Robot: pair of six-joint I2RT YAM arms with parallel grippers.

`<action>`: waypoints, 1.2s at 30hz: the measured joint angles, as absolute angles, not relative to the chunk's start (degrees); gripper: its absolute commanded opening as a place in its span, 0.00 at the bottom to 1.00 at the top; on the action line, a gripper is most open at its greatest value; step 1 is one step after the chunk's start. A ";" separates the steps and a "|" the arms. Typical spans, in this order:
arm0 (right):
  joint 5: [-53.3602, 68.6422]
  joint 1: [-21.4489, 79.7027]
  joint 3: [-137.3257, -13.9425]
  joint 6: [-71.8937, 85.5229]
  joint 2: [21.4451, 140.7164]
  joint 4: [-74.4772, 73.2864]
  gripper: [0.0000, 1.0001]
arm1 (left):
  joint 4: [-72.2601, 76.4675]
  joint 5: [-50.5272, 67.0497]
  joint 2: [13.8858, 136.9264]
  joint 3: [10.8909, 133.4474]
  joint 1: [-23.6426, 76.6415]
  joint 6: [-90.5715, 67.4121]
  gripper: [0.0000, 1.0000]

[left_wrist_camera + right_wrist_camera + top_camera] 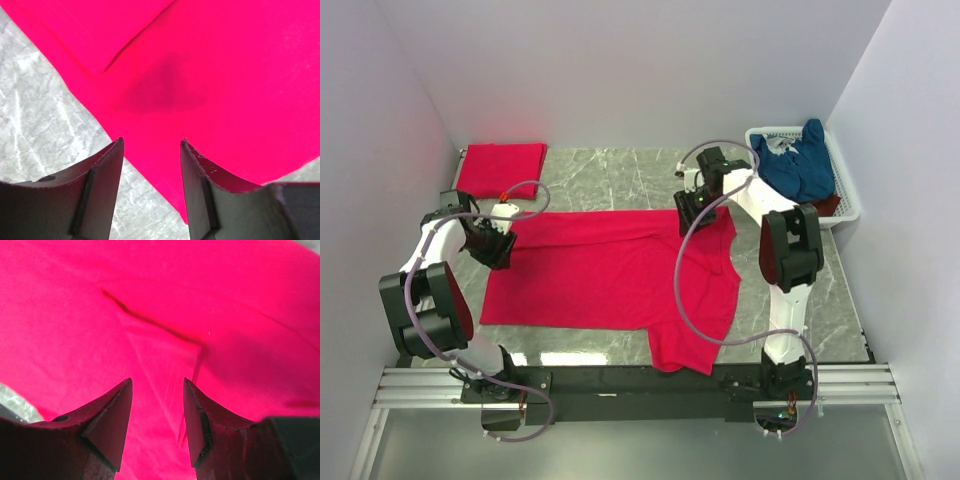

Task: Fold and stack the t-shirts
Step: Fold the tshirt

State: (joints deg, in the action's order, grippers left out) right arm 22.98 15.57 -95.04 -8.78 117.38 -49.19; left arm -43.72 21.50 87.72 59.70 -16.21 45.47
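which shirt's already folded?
The far-left red shirt: a compact, neat rectangle at the back corner. The big red shirt lies spread out mid-table; the blue shirt is bunched in the basket.

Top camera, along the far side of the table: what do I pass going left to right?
Folded red shirt → right pincer → blue shirt, which lies in the white basket.
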 measured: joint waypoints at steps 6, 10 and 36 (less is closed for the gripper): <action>20.80 16.56 -95.11 -7.55 121.05 -47.66 0.57 | -44.99 23.03 87.39 59.75 -16.21 45.12 0.56; 19.94 16.64 -95.11 -7.25 121.51 -46.63 0.57 | -45.30 23.64 86.94 59.75 -16.21 45.12 0.57; 21.08 19.97 -96.62 -5.76 123.74 -45.89 0.00 | -45.80 24.84 86.85 59.75 -16.21 45.12 0.57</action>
State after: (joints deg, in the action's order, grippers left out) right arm 21.08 19.97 -96.62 -5.76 123.74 -45.89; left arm -45.80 24.84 86.85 59.75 -16.21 45.12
